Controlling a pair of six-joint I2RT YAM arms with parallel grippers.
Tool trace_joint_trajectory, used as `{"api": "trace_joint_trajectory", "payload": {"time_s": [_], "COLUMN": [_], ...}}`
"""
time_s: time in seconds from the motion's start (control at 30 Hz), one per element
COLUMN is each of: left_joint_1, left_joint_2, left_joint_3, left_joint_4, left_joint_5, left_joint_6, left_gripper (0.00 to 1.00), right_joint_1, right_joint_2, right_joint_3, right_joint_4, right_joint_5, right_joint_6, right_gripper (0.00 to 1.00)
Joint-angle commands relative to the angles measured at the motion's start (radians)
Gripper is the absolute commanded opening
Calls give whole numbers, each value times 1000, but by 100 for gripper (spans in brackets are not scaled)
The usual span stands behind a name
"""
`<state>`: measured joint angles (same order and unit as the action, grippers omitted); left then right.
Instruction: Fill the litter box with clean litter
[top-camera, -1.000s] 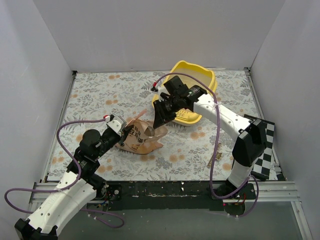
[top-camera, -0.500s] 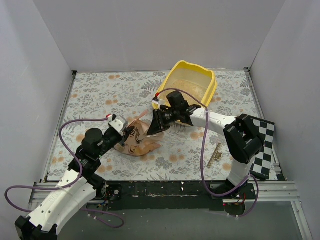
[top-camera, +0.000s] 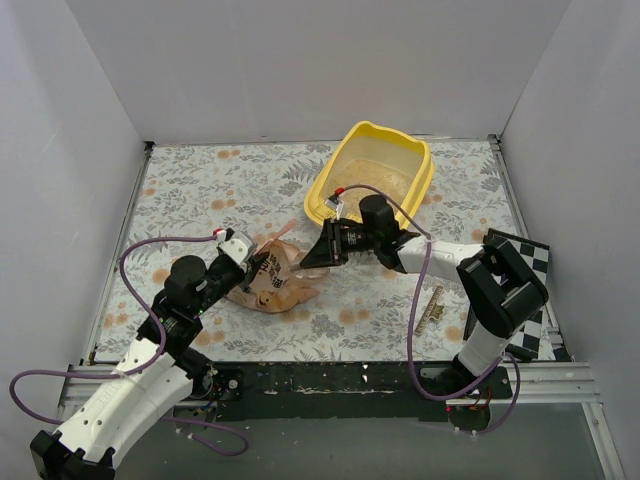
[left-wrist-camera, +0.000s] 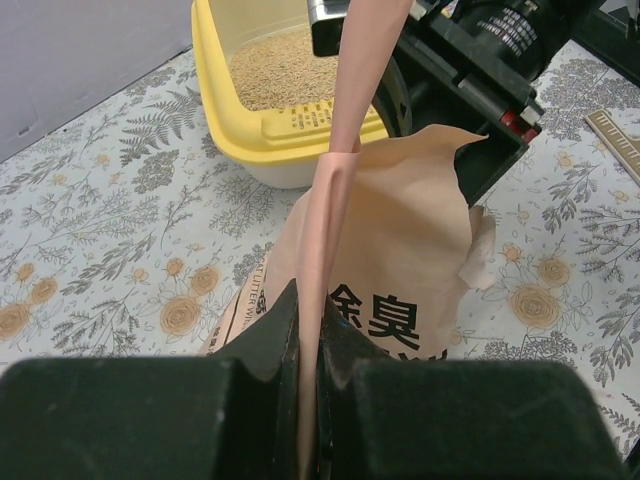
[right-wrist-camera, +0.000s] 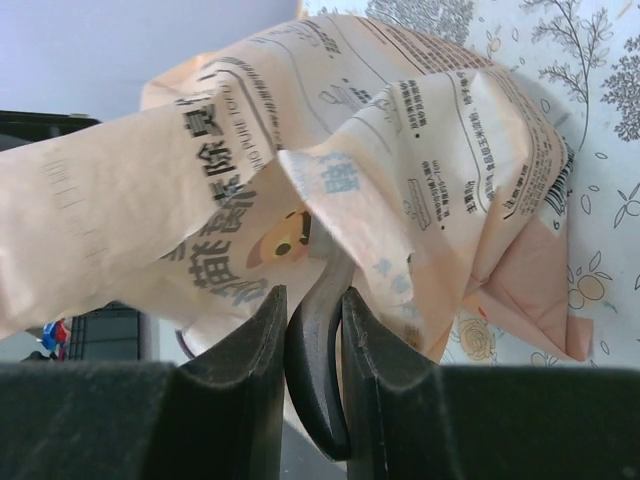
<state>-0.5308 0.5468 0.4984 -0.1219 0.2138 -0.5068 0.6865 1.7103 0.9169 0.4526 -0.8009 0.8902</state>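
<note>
Between the two pairs of jaws lay one peach bag (top-camera: 272, 287) on the counter (top-camera: 200, 190): left jaws pinched its pink edge, right jaws gripped a dark grey piece (right-wrist-camera: 318, 330) among its folds. Beyond both stood one litter box (left-wrist-camera: 290, 128) holding clean litter (left-wrist-camera: 280, 70).

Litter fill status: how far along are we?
Done: clean litter lies in the litter box. In hand: right fingers hold a dark grey handle, left fingers pinch the crumpled bag, off the box, on the table. Remaining: maybe more pouring, then release the bag.
</note>
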Motion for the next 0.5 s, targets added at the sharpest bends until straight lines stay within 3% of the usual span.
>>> {"api": "trace_joint_trajectory", "payload": {"time_s": [0.0, 0.13, 0.47], "left_joint_1": [-6, -6, -6], "left_joint_2": [1, -5, -21], "left_joint_3": [22, 17, -3], "left_joint_4": [25, 27, 44], "left_joint_5": [25, 33, 39], "left_joint_6": [1, 2, -1], "left_gripper": [0, 0, 0], "right_joint_1": [-54, -111, -214], "right_joint_2": [-101, -127, -210], "right_joint_3": [-32, -90, -144], "right_joint_4": [190, 311, 321], "right_joint_5": [-90, -142, -221], "right_joint_6": [69, 147, 170], "right_gripper": [1, 1, 1]}}
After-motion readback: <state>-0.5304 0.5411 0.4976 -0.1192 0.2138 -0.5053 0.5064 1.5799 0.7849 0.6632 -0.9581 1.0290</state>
